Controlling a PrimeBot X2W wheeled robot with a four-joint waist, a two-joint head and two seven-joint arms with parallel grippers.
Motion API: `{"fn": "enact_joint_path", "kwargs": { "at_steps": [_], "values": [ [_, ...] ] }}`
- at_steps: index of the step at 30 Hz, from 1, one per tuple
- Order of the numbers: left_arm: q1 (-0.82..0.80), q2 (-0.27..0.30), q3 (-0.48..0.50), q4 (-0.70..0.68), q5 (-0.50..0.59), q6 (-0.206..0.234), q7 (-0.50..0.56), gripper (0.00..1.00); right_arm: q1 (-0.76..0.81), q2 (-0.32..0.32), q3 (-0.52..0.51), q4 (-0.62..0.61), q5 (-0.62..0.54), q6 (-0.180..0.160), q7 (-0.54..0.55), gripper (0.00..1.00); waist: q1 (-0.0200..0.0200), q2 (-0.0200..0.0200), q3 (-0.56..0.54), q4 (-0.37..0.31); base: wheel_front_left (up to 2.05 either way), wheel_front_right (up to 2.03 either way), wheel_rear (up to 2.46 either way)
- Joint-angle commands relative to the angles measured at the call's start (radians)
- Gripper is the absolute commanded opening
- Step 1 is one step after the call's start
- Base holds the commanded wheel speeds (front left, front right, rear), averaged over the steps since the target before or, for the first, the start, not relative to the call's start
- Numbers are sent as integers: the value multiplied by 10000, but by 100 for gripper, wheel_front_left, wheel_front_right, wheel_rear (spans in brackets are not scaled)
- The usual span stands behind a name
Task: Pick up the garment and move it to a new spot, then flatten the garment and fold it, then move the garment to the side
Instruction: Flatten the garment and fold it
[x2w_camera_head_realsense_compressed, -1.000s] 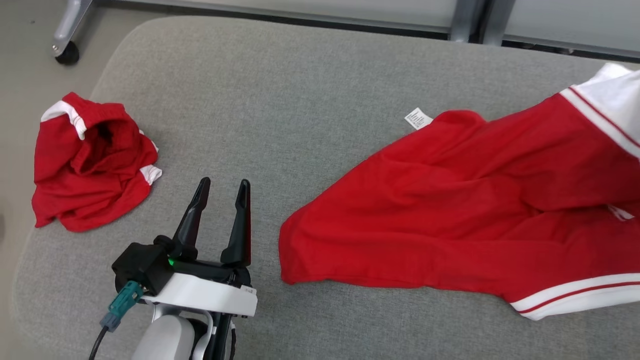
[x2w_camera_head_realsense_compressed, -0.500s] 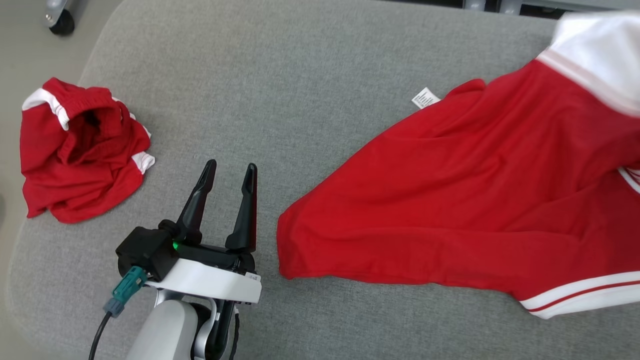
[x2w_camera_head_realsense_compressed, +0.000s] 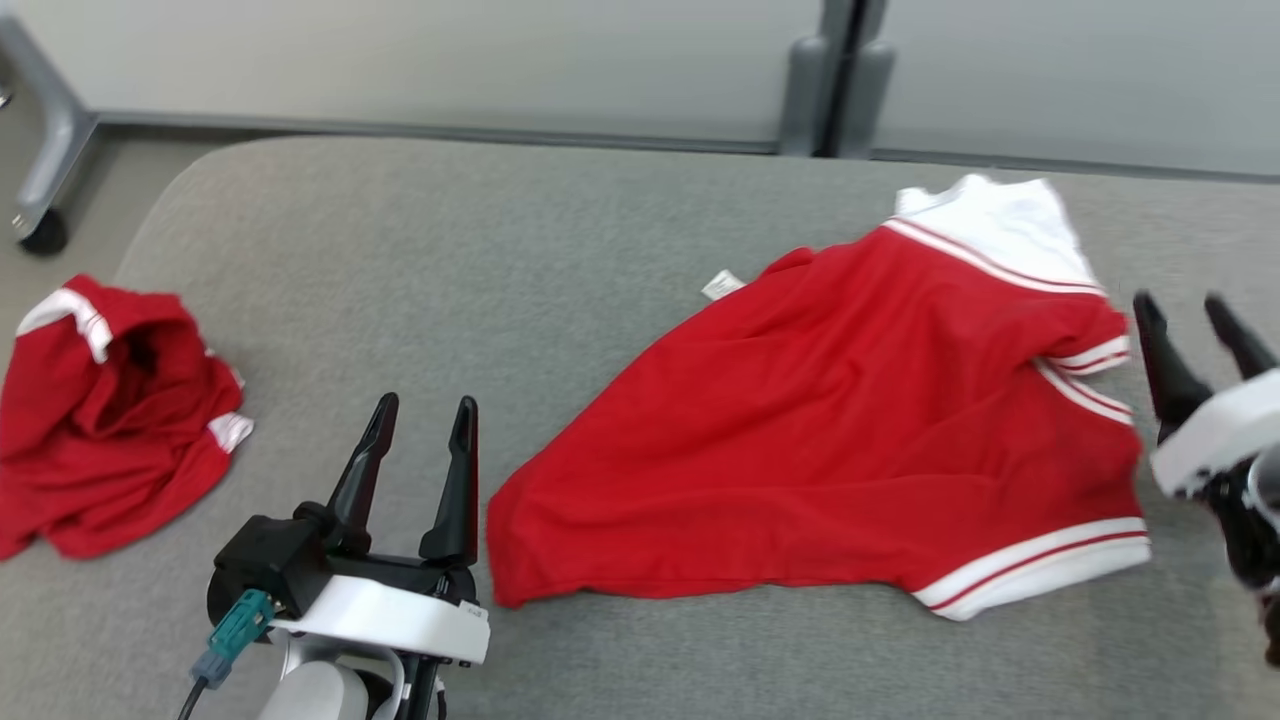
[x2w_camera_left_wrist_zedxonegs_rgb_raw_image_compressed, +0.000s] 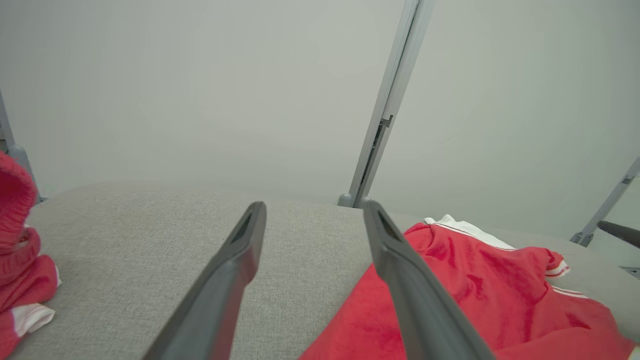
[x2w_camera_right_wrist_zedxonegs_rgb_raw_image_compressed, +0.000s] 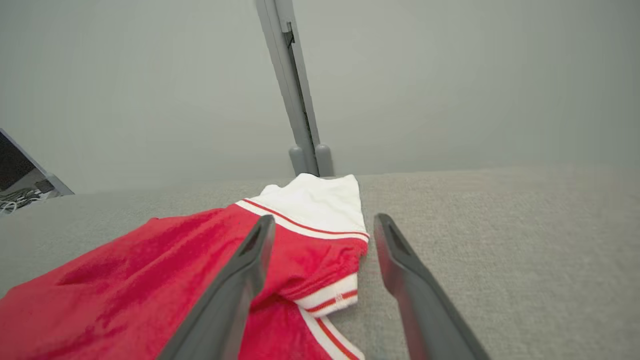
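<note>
The garment (x2w_camera_head_realsense_compressed: 830, 440) lies spread on the table (x2w_camera_head_realsense_compressed: 500, 250), long axis left to right, between the left fingers (x2w_camera_head_realsense_compressed: 458, 470) and the right fingers (x2w_camera_head_realsense_compressed: 1160, 360), both pairs wide open, empty, just off its ends.

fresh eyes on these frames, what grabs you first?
The big red garment with white trim lies spread but rumpled across the middle and right of the grey cushion. Next, a second red garment sits crumpled in a heap at the cushion's left edge. Both tools stand open and empty: the left tool just off the spread garment's near-left corner, the right tool beside its right side.
</note>
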Motion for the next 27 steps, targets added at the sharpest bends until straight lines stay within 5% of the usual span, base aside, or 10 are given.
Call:
{"fn": "enact_joint_path", "kwargs": {
  "at_steps": [1, 19, 20, 22, 27],
  "values": [
    [78, 53, 41, -63, 45, 51, -31, 100, 313, -1, -51, -94, 217, 2, 129, 100, 0, 0, -453, -505, 0, 0, 0],
    [253, 231, -52, -451, -75, 228, 188, 100, 2964, 1060, -96, -703, 2758, 4, 3314, 99, 0, 0, -556, -688, 0, 0, 0],
    [251, 238, -54, -453, -87, 227, 189, 100, 2967, 1079, -120, -713, 2752, 4, 3307, 49, 0, 0, -554, -653, 0, 0, 0],
    [237, 242, -69, -447, -111, 229, 186, 100, 2909, 1115, -194, -778, 2693, 4, 3160, 0, 0, 0, -549, -584, 0, 0, 0],
    [259, 226, -104, -416, -150, 243, 165, 100, 2759, 1027, -394, -1139, 2554, 4, 2845, 0, 0, 0, -573, -433, 0, 0, 0]
  ]
}}
